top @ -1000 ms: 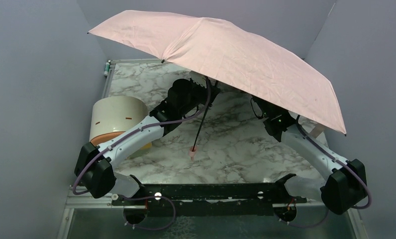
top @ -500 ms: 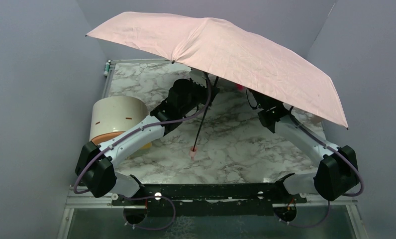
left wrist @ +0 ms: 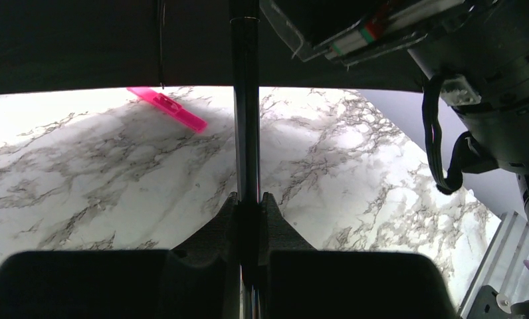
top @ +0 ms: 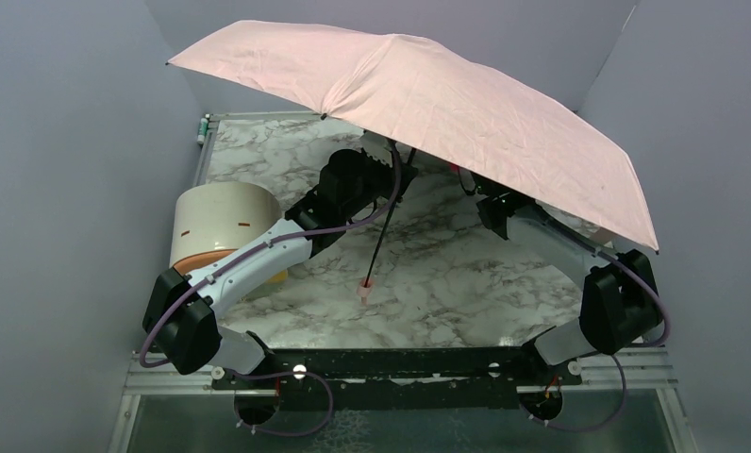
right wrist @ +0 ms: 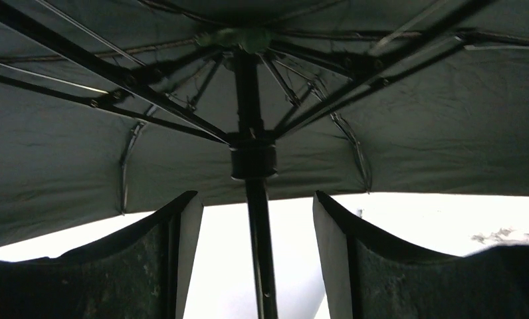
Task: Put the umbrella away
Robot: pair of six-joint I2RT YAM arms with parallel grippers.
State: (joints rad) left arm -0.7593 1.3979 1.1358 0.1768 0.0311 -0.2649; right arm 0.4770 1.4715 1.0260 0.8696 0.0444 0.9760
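1. Across the upper half of the top view, the umbrella [top: 419, 94] stands fully open, its pale pink canopy sloping down toward the right edge of the frame.
2. Its thin black shaft [top: 382, 236] slants down from under the canopy to the small pink handle [top: 365, 286] at frame centre, over the marble table [top: 466, 283]. I cannot tell whether the handle touches the marble.
3. The left gripper [left wrist: 248, 216] is clamped on the shaft, with both fingers pressed against it at bottom centre of the left wrist view.
4. The right gripper [right wrist: 255, 219] has its jaws apart. One finger [right wrist: 182, 259] stands on each side of the shaft, just below the runner [right wrist: 253, 159], and neither touches it.
5. A cream cylinder [top: 219, 222] lies on its side at the left of the top view.
6. A bright pink strip [left wrist: 169, 109] lies flat on the marble at the upper left of the left wrist view, under the dark edge of the canopy.
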